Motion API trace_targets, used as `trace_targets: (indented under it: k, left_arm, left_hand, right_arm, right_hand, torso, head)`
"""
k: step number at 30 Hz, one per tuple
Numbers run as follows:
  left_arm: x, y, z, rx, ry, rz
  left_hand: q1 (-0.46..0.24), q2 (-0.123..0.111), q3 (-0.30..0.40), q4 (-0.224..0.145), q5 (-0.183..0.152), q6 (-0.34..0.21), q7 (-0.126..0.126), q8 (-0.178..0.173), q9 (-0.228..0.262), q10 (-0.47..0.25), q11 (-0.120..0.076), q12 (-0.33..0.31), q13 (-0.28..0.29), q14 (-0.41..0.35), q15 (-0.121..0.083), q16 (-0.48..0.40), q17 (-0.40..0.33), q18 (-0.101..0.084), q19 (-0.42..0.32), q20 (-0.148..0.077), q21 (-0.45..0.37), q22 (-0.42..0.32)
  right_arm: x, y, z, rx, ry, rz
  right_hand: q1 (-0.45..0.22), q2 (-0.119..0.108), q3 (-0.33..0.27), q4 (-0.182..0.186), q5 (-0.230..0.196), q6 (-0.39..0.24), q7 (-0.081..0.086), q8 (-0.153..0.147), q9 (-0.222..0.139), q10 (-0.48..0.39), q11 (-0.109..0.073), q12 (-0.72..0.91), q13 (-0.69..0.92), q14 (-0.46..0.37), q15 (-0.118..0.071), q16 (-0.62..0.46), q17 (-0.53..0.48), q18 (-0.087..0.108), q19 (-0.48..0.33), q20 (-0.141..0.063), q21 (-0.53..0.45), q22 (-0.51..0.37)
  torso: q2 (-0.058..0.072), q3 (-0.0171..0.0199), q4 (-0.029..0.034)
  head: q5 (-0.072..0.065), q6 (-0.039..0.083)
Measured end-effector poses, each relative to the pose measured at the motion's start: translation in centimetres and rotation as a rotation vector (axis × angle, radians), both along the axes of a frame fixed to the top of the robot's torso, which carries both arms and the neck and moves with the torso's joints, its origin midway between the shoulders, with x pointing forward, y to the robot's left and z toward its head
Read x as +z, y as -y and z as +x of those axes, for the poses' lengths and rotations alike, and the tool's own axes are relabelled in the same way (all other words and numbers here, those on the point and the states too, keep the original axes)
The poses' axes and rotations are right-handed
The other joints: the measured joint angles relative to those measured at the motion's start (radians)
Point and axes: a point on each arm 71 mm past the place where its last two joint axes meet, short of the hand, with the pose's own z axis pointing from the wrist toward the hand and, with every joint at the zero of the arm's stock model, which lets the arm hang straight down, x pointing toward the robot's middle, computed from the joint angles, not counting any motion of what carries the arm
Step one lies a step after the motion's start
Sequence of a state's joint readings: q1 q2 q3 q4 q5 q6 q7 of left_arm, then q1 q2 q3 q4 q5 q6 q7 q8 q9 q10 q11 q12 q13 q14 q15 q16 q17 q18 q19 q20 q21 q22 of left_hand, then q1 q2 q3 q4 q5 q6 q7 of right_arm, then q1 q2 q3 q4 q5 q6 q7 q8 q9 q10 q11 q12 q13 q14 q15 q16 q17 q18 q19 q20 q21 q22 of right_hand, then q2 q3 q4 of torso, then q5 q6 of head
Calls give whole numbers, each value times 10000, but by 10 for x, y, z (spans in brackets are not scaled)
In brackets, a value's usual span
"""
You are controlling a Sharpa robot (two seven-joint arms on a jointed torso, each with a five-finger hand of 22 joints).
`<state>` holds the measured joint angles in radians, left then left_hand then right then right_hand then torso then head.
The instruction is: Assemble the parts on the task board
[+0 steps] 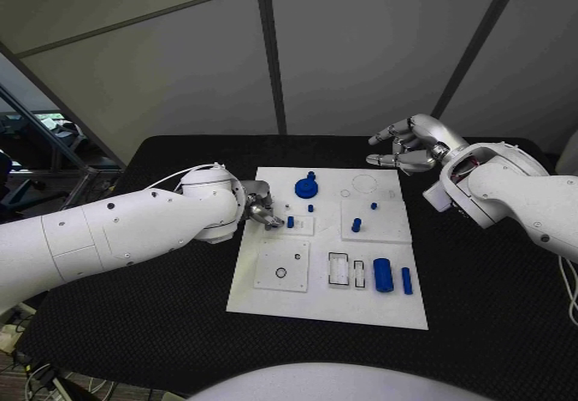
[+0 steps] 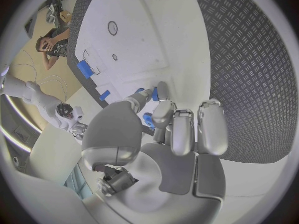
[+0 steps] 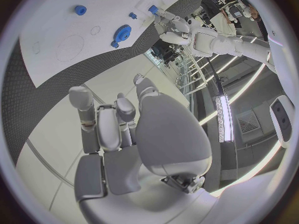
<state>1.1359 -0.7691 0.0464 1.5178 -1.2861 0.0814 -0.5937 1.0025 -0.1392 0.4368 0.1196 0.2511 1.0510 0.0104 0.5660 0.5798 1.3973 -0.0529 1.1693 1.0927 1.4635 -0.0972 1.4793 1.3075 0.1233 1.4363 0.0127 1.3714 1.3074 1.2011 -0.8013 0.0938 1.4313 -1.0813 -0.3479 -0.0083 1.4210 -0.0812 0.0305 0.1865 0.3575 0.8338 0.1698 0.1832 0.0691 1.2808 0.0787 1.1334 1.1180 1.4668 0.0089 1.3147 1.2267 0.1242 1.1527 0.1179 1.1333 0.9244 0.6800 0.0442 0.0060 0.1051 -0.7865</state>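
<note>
The white task board (image 1: 271, 294) lies in the middle of the black table. On it are a blue gear (image 1: 306, 188), short blue pegs (image 1: 357, 225) and two blue cylinders (image 1: 383, 274) at its front right. My left hand (image 1: 259, 212) is low over the board's left edge. In the left wrist view its thumb and a fingertip (image 2: 162, 91) are near a small blue peg (image 2: 153, 94), the peg (image 1: 291, 222) standing in a small plate. My right hand (image 1: 409, 147) hangs above the table behind the board's far right corner, fingers loosely bent and holding nothing.
Two empty rectangular slots (image 1: 341, 269) and a round hole (image 1: 281, 272) sit near the board's front. A faint circle (image 1: 362, 183) marks the far right part. Bare black table (image 1: 144, 309) surrounds the board on all sides.
</note>
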Motion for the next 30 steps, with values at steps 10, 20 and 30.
trace_targets:
  k: [10, 20, 30]
  left_arm:
    - [-1, -4, 2, 131, 18, 29]
    - [1, -9, 3, 377, 240, -100]
    - [9, -12, 5, 703, 694, -445]
  left_hand:
    - [-109, 109, -845, 408, -1, -1, 0, -87, -56, -36, 34, 0, 9, 0, 1, 0, 0, -1, -1, 0, 0, 0]
    - [-222, 91, -1725, 901, 0, -76, 76, -163, -74, -226, 96, -272, -275, 0, 2, 0, 0, -1, -29, 28, -199, -1]
    - [-149, 163, -2473, 1403, 0, -273, 200, -224, -75, -644, 179, -931, -998, -1, 3, 0, 0, -4, -183, 109, -483, -1]
  right_arm:
    - [0, 0, 0, -7, 1, -2]
    - [0, 1, 0, -17, 2, -6]
    - [0, 1, 0, -16, 3, -5]
  right_hand:
    - [0, 0, -27, 27, 0, 0, 0, 24, 0, 0, 0, 0, -29, 0, 0, 0, -28, 1, 0, 0, -38, -41]
    - [0, 0, -27, 26, 0, 0, 0, 24, 0, 0, 0, 0, -28, 0, 0, 0, -28, 0, 0, 0, -38, -41]
    - [0, 0, -27, 26, 0, 0, 0, 24, 0, 0, 0, 0, -27, 0, 0, 0, -27, 1, 0, 0, -37, -40]
  torso:
    - [0, -1, 1]
    - [-2, -8, 1]
    - [-8, -9, 1]
  head:
    - [-9, 20]
    - [-31, 50]
    - [-33, 58]
